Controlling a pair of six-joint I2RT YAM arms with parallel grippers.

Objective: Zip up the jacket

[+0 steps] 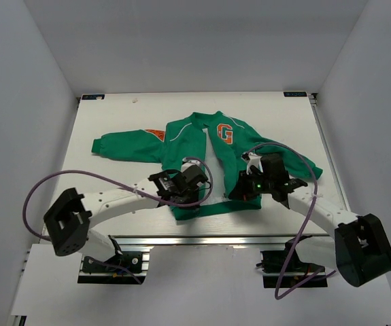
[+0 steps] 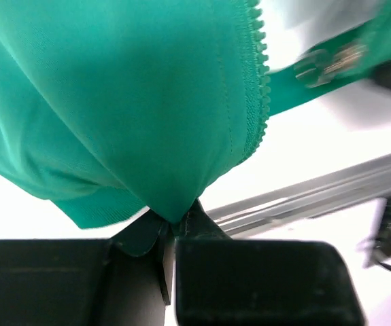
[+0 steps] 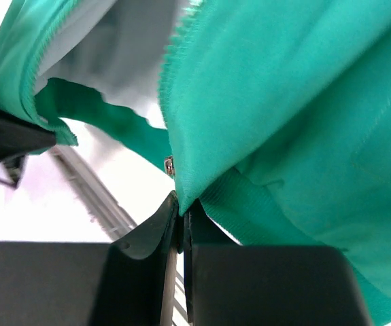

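The green jacket [image 1: 202, 146] lies flat on the white table, front open, pale lining showing down the middle, orange "G" patch [image 1: 226, 133] on its left chest. My left gripper [image 1: 194, 185] is shut on the right front panel near the ribbed hem; the left wrist view shows the green cloth [image 2: 134, 122] pinched at the fingertips, zipper teeth [image 2: 256, 81] running along its edge. My right gripper [image 1: 244, 188] is shut on the left front panel by the hem; the right wrist view shows the fabric edge [image 3: 249, 115] clamped, with the small metal zipper end [image 3: 170, 165] beside it.
The table's front edge with an aluminium rail [image 1: 209, 239] runs just below the jacket hem. White walls enclose the table on three sides. Purple cables [image 1: 79, 175] loop over both arms. The jacket's right sleeve [image 1: 124, 145] stretches toward the table's left.
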